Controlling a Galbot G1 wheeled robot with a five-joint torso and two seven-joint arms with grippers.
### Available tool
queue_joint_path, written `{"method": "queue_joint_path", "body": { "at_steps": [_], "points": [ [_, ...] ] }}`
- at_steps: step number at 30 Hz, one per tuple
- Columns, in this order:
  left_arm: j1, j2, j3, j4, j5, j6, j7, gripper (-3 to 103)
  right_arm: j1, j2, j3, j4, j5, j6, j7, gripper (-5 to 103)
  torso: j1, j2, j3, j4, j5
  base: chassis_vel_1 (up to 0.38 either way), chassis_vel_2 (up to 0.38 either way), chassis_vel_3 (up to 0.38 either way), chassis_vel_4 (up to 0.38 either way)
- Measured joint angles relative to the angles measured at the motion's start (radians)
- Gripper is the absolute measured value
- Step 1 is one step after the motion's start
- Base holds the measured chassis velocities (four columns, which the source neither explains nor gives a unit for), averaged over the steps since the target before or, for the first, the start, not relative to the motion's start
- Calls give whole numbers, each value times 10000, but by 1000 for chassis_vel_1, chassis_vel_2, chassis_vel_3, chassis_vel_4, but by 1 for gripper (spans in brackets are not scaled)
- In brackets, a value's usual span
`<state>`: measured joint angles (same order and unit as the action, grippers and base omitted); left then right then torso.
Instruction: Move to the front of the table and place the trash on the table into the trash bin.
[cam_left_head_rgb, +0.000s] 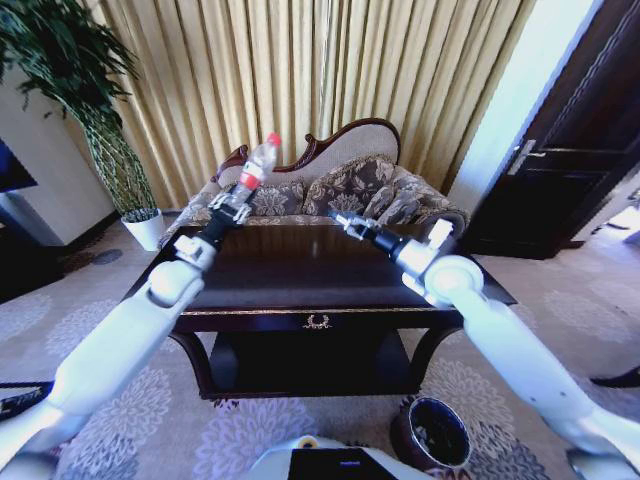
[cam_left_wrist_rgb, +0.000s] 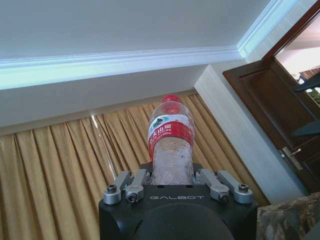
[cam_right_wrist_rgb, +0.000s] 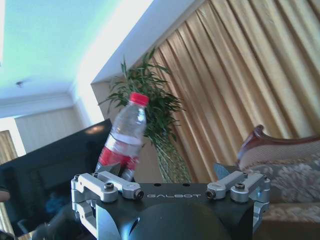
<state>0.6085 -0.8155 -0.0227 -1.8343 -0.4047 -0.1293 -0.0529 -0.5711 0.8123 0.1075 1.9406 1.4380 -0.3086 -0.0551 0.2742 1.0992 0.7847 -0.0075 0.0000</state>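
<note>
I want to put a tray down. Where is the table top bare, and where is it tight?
The table top looks bare along its front edge above the gold emblem and across the middle. It is tight at the back corners: the left tool holds the bottle raised there, and the right tool, open, hovers opposite.

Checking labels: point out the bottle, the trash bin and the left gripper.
bottle (cam_left_wrist_rgb: 170, 131): left wrist view, on the red label.
trash bin (cam_left_head_rgb: 404, 436): head view, on the outer wall.
left gripper (cam_left_head_rgb: 237, 200): head view, between fingertips, shut on the bottle.
</note>
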Motion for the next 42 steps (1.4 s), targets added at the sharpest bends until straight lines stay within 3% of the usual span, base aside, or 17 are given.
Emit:
{"method": "queue_joint_path", "body": {
  "at_steps": [3, 15, 39, 42],
  "points": [
    [19, -70, 311, -316, -50, 280, -140, 34, 885, 273, -614, -359, 167, -62, -5, 100, -1, 0, -1, 4, -3, 0, 0, 0, 0],
    [-16, 340, 586, -1124, -458, 784, -320, 34, 1909, 951, -1602, -881, 169, -100, 111, 100, -1, 1, -2, 2, -3, 0, 0, 0, 0],
    [617, 957, 832, -2064, -642, 1006, -340, 34, 2656, 976, -2322, -708, 315, -82, 499, 101, -2, 1, -2, 1, -3, 0, 0, 0, 0],
    [608, 1061, 849, -2124, -702, 1001, -333, 34, 2730, 1027, -2448, -720, 314, -76, 524, 87, -2, 1, -2, 1, -2, 0, 0, 0, 0]
  ]
}}
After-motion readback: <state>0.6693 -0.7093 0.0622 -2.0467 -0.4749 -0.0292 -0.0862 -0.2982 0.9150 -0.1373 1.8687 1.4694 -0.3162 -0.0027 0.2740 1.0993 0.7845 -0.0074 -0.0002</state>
